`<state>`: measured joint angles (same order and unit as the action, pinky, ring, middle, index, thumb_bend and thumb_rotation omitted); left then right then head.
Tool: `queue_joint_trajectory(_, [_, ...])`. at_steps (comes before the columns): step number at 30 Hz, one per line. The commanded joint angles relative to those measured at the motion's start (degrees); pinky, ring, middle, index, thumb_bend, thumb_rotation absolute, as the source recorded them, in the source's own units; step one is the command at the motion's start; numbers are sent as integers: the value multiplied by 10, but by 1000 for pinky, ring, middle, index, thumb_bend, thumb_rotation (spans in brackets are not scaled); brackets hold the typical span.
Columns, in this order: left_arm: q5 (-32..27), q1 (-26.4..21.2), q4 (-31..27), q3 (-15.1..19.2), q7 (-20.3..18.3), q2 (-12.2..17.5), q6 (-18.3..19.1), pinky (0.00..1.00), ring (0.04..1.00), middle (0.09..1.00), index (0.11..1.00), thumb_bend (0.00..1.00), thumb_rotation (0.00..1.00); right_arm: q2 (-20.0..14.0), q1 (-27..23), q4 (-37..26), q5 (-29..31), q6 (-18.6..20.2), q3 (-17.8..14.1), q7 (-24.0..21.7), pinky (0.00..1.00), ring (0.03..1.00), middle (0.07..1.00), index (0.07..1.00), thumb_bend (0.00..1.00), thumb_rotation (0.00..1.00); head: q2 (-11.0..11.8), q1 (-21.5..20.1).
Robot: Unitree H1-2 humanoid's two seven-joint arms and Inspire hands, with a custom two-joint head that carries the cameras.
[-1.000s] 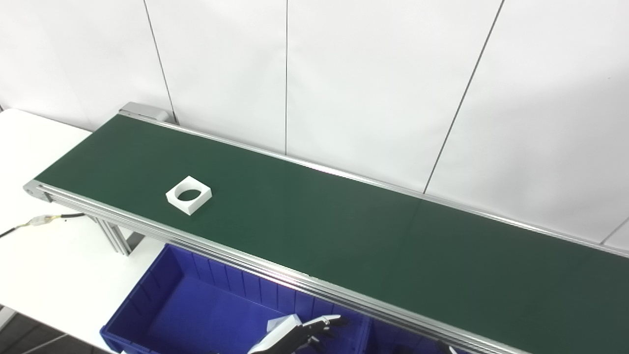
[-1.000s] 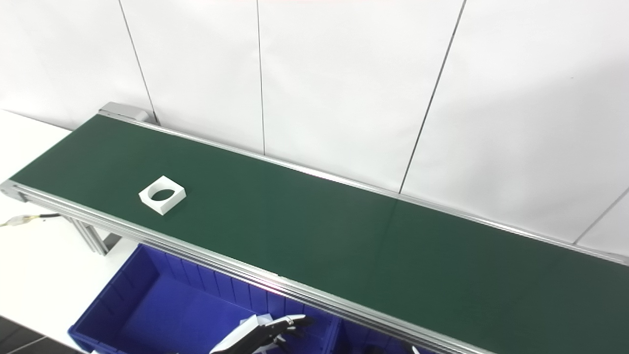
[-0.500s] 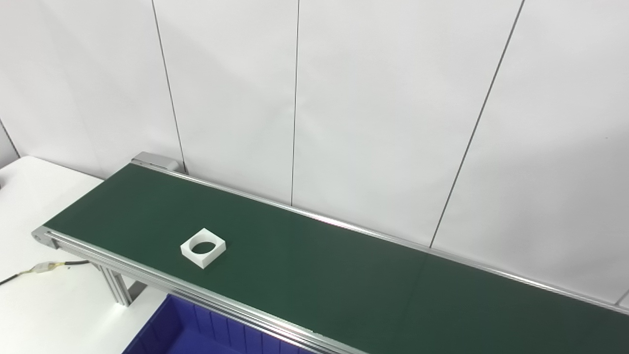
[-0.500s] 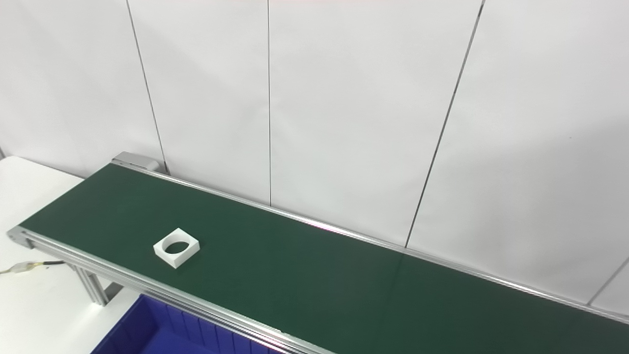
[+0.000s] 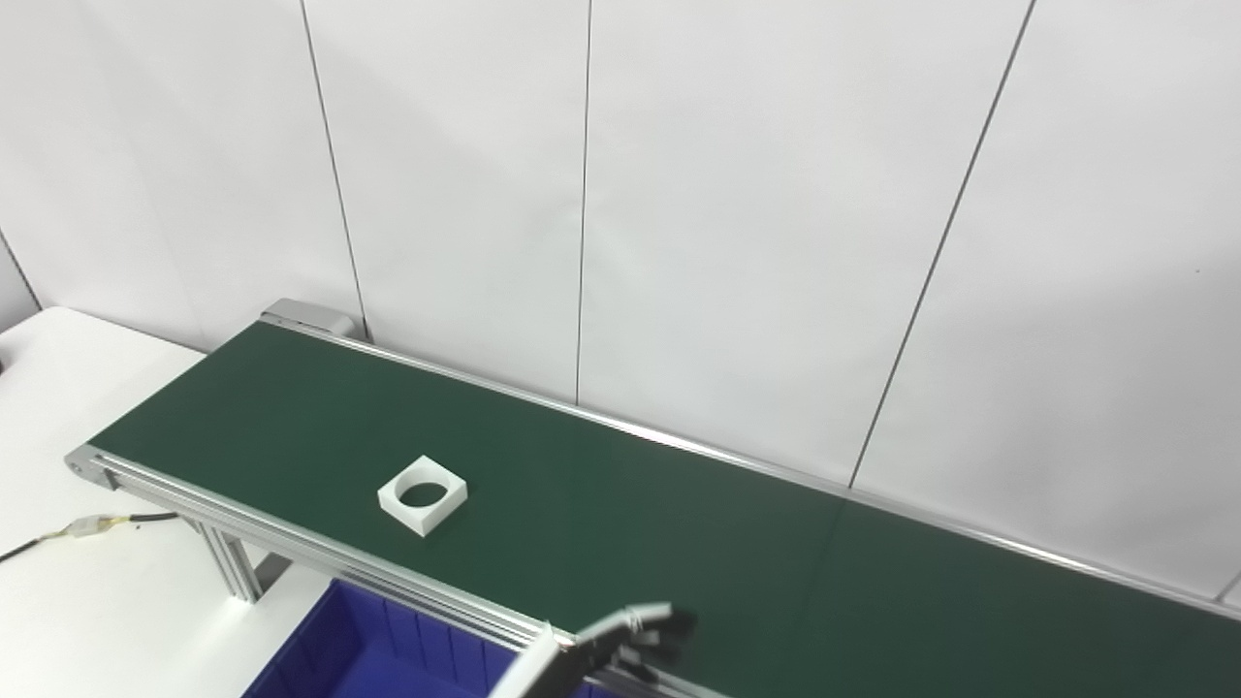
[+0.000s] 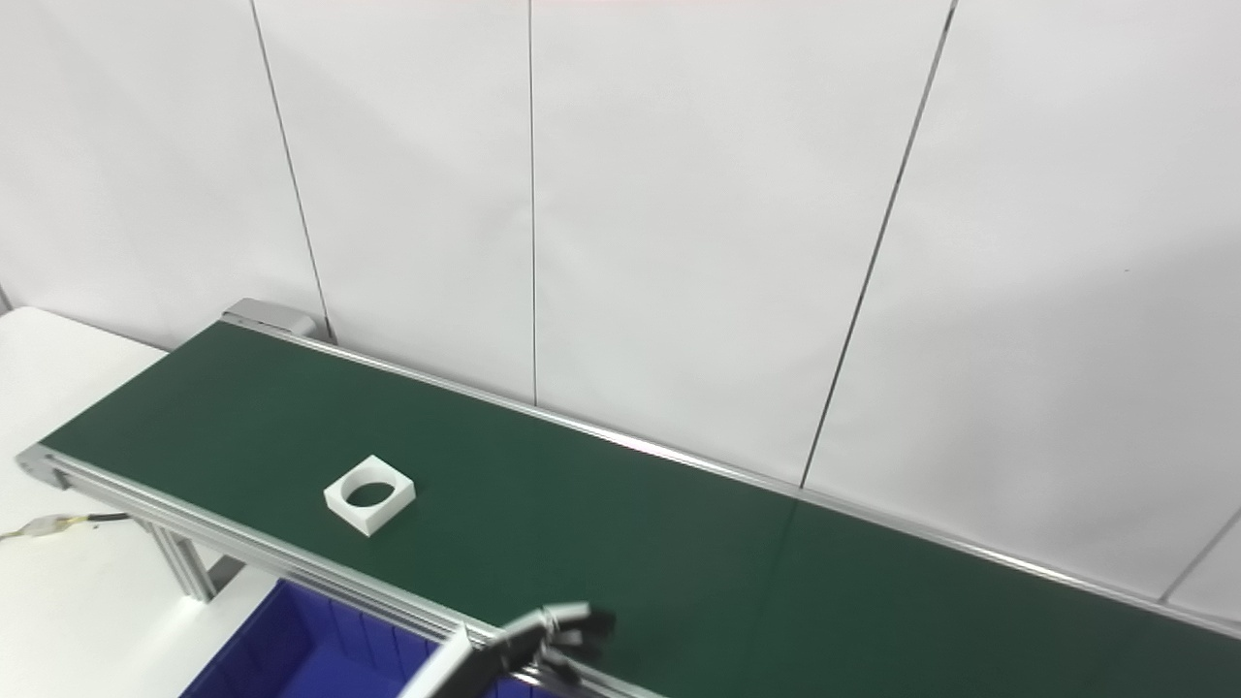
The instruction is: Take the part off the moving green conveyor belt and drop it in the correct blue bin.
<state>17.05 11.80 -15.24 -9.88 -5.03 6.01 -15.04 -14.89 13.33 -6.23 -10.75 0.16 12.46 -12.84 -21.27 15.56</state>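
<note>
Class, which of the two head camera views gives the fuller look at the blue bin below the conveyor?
The left eye view: more of the blue bin shows under the belt's near rail, with some inner floor. The right eye view catches a smaller corner of it, cut by the bottom edge and the left hand.

White panel wall behind a white tabletop

The wall (image 5: pixel 756 194) is made of smooth white panels, divided by thin dark seams that run a little tilted. At the left stands the white tabletop (image 5: pixel 68 388), and a thin cable (image 5: pixel 58 535) lies on it. The light is even and soft, with a faint shadow on the right.
</note>
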Motion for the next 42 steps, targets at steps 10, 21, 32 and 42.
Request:
queue_joint_trajectory(10, [75,-53,-49,32,18,-10,60,695,805,870,860,866,366,-5,-5,-27,-2,-21,-5,0,712,834,892,953,903,0,-9,-3])
queue_joint_trajectory(21, [155,-112,-12,57,45,-4,124,840,928,958,921,800,362,-1,-5,-28,-4,-33,-3,4,705,825,883,946,915,0,-21,-16])
queue_joint_trajectory(32, [185,-170,35,91,68,6,191,768,915,985,950,759,333,5,-6,-34,-12,-27,-3,8,689,815,876,935,923,0,-29,-22])
queue_joint_trajectory(42, [207,-217,111,101,87,24,235,809,926,987,954,782,322,6,-8,-29,-9,-40,-2,10,686,808,872,931,930,1,-33,-24])
